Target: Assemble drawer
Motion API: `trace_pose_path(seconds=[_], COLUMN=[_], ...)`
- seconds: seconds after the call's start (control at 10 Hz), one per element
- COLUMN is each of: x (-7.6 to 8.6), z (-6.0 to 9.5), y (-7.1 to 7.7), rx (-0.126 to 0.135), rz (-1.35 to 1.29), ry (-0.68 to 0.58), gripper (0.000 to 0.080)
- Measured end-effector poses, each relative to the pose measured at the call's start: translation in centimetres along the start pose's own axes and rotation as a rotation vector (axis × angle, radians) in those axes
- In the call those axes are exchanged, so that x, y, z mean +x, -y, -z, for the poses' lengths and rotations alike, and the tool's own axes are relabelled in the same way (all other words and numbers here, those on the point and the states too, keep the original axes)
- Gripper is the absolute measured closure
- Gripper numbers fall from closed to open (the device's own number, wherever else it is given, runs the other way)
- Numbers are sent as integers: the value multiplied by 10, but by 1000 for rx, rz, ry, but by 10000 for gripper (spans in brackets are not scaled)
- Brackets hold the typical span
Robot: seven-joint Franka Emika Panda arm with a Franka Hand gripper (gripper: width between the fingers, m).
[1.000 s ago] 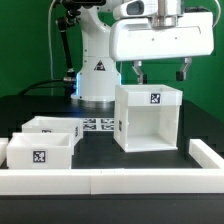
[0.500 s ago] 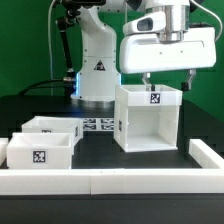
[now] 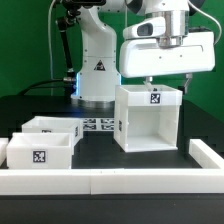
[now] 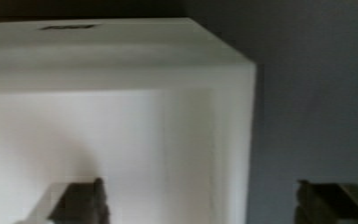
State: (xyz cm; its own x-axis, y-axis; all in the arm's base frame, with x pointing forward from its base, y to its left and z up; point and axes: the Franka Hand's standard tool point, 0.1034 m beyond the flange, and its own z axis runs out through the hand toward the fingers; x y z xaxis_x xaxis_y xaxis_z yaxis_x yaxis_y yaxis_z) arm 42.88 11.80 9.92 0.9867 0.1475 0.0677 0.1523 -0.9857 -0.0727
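Exterior view: gripper [image 3: 166,80] lower over housing [image 3: 150,128], jaws spread; trays [image 3: 40,152] unmoved.

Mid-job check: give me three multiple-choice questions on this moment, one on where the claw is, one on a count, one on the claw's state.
1. Where is the claw?
A. just above the big box
B. resting on the table
C. behind the robot's base

2. How many small trays stand at the exterior view's left?
A. one
B. two
C. three

3. The claw is:
A. shut on a tray
B. open
C. shut, empty

Answers: 1 A, it hangs at the box's top. 2 B, one tray stands behind the other. 3 B, the wrist view shows its fingers far apart.
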Motion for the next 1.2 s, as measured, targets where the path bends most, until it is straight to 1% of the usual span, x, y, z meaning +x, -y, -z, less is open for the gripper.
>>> trace_pose_path(seconds=[0.1,0.2,0.3,0.4,0.5,1.1,1.2], x=[0,0,0,0,0,2,15], z=[0,0,0,0,0,0,-1], y=[0,0,0,0,0,-2,-7], rx=[0,0,0,0,0,0,3], rz=[0,0,0,0,-1,-3,-14], ry=[0,0,0,0,-1,-2,-20], gripper=[423,580,580,744,762,762,762])
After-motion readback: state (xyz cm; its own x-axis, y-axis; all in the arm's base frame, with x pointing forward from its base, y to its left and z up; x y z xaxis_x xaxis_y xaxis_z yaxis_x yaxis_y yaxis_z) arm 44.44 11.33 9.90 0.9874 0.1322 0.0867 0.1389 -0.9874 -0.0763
